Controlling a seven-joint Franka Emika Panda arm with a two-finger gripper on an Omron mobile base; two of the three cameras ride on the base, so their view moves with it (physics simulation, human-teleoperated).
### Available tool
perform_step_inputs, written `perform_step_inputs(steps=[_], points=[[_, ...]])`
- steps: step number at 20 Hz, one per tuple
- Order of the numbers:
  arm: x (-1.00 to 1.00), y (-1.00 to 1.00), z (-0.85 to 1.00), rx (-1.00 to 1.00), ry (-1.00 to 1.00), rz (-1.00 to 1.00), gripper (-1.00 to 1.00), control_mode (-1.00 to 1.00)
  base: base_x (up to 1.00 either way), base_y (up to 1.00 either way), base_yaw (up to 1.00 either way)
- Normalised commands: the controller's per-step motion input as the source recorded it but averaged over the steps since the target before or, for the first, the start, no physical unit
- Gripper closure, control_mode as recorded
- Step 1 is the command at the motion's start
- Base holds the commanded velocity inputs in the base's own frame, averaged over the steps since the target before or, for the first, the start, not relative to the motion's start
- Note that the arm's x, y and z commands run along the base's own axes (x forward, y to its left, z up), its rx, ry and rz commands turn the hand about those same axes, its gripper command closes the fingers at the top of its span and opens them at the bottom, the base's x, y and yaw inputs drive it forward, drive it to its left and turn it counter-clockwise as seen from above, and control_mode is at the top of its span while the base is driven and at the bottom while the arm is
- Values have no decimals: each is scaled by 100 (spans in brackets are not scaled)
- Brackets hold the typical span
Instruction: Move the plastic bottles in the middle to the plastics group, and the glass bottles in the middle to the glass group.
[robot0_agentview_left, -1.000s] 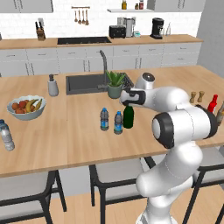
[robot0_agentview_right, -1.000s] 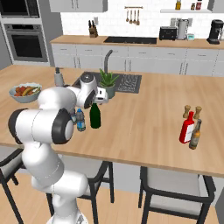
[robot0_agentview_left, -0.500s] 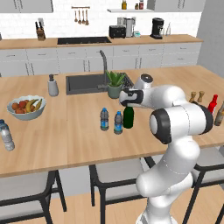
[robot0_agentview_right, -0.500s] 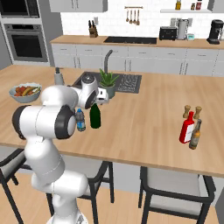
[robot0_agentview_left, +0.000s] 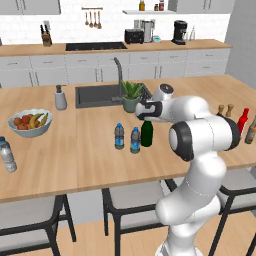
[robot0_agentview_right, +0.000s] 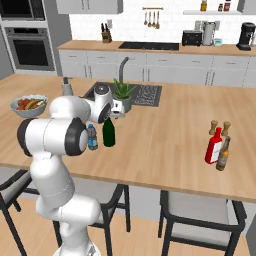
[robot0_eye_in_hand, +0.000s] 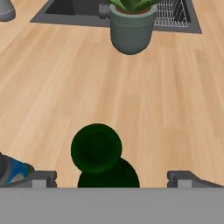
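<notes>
The tall dark green glass bottle (robot0_agentview_left: 146, 135) (robot0_agentview_right: 108, 133) stands mid-counter. Two small blue-labelled plastic bottles (robot0_agentview_left: 119, 136) (robot0_agentview_left: 135, 140) stand just left of it. My gripper (robot0_agentview_left: 144, 114) (robot0_agentview_right: 118, 110) hovers open right above the green bottle's neck. In the hand view the bottle's round top (robot0_eye_in_hand: 96, 148) sits between my fingertips (robot0_eye_in_hand: 41, 178), a little left of centre, touching neither. One plastic bottle (robot0_eye_in_hand: 11, 170) peeks in at the lower left. The pale clear plastics-group bottle (robot0_agentview_left: 7, 155) is far left. The red (robot0_agentview_left: 243, 120) (robot0_agentview_right: 213, 146) and brown (robot0_agentview_left: 251, 131) (robot0_agentview_right: 222, 154) glass-group bottles stand far right.
A potted plant (robot0_agentview_left: 132, 96) (robot0_eye_in_hand: 131, 30) stands just beyond the bottles at the edge of the sink (robot0_agentview_left: 97, 95). A fruit bowl (robot0_agentview_left: 30, 121) and a soap dispenser (robot0_agentview_left: 60, 98) are to the left. Two wooden shakers (robot0_agentview_left: 225, 109) stand behind the red bottle. Stools sit below the front edge.
The arm's elbow has shifted slightly while the hand stays over the green bottle. The jaws remain open and no bottle has moved.
</notes>
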Motion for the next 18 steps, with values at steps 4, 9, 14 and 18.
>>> perform_step_inputs(steps=[4,9,14,18], points=[[5,2,-12,0,0,0,-100,-100,0,0,0],[4,7,-7,0,0,0,-100,-100,0,0,0],[0,0,0,0,0,0,-100,-100,0,0,0],[5,0,-1,0,0,0,-100,-100,0,0,0]])
